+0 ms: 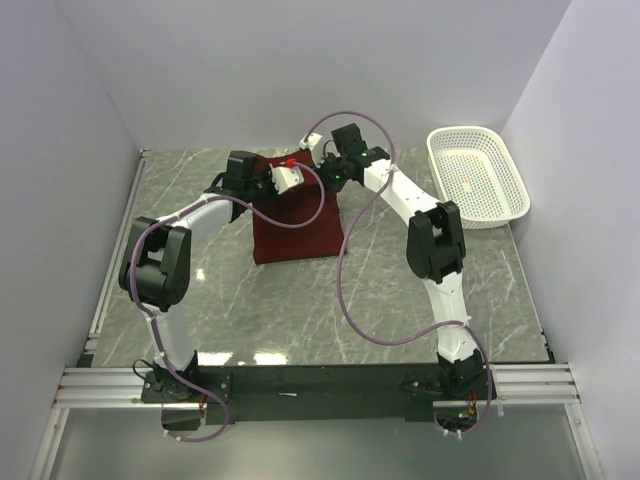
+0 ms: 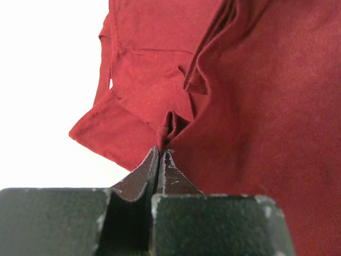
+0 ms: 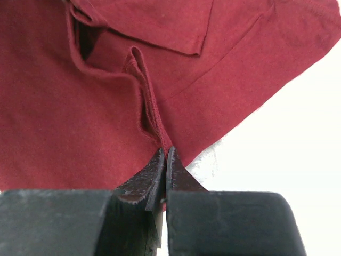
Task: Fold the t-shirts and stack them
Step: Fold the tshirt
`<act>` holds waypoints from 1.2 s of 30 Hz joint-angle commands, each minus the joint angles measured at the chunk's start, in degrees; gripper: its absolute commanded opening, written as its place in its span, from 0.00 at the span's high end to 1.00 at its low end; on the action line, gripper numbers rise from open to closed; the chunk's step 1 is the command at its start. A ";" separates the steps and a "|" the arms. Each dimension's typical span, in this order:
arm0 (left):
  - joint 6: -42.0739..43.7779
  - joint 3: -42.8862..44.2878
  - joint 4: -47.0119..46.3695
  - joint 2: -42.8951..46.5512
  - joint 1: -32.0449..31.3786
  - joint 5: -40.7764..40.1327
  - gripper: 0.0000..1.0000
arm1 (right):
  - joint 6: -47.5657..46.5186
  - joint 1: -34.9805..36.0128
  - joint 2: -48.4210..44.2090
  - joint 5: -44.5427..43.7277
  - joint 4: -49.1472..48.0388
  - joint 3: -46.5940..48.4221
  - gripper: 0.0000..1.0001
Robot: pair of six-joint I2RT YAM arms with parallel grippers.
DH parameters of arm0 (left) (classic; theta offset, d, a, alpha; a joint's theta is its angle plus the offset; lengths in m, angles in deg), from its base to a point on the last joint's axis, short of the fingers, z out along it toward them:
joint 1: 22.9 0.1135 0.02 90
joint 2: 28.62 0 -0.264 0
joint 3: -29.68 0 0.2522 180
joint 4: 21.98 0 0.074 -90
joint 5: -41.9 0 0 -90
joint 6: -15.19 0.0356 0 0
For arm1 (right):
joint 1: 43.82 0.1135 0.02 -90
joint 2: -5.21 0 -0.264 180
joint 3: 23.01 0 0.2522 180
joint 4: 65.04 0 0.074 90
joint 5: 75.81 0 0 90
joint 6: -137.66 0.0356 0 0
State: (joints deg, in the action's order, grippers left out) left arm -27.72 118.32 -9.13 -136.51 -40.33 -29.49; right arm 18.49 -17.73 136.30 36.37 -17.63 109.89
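Note:
The maroon t-shirt [image 1: 292, 225] hangs and drapes at the middle back of the table, its lower part resting on the marble. My left gripper [image 1: 262, 178] is shut on a pinched fold of the shirt's upper left edge; the left wrist view shows the cloth [image 2: 240, 106] bunched at the closed fingertips [image 2: 161, 152]. My right gripper [image 1: 322, 174] is shut on the upper right edge; the right wrist view shows a hemmed ridge of the shirt [image 3: 80, 117] running into the closed tips [image 3: 165, 152]. The neck label is hidden.
A white perforated basket [image 1: 478, 176] stands at the back right, empty. White walls enclose the table on the left, back and right. A black rail [image 1: 320, 380] runs along the near edge by the arm bases.

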 commanded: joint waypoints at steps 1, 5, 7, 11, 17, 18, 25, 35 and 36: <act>-0.42 2.12 -3.57 -0.47 0.12 -0.15 1.00 | 0.69 -0.25 0.22 -1.17 -2.10 2.51 1.00; -0.68 2.65 -3.84 -1.35 0.12 -0.33 1.00 | 0.87 -0.25 0.66 -1.52 -2.45 2.86 1.00; -0.86 2.91 -3.84 -1.70 0.12 -0.24 1.00 | 0.95 -0.25 0.75 -1.69 -2.62 2.95 1.00; -1.21 3.09 -4.19 -2.58 0.20 -0.24 1.00 | 1.04 -0.25 0.92 -2.05 -2.97 3.04 1.00; -1.48 3.35 -4.46 -3.20 0.20 -0.59 1.00 | 0.96 -0.25 1.45 -2.40 -3.06 3.21 1.00; -1.48 3.44 -4.54 -3.20 0.12 -0.68 1.00 | 0.96 -0.25 1.54 -2.40 -3.06 3.39 1.00; -4.45 3.97 -8.30 -3.99 0.12 -4.71 0.89 | 4.37 -0.25 2.68 -6.78 -5.69 3.74 0.69; -10.44 2.12 -15.35 0.14 0.12 -14.13 0.21 | 12.64 -0.33 2.07 -15.50 -8.95 4.54 0.39; -10.96 1.77 -15.61 0.75 0.12 -14.39 0.21 | 12.64 -0.42 1.55 -14.01 -8.78 3.92 0.39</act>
State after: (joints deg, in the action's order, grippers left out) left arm -36.24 119.65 -20.73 -140.08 -40.26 -41.60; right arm 28.96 -17.73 140.37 22.62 -23.71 113.36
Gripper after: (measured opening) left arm 0.785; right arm 0.603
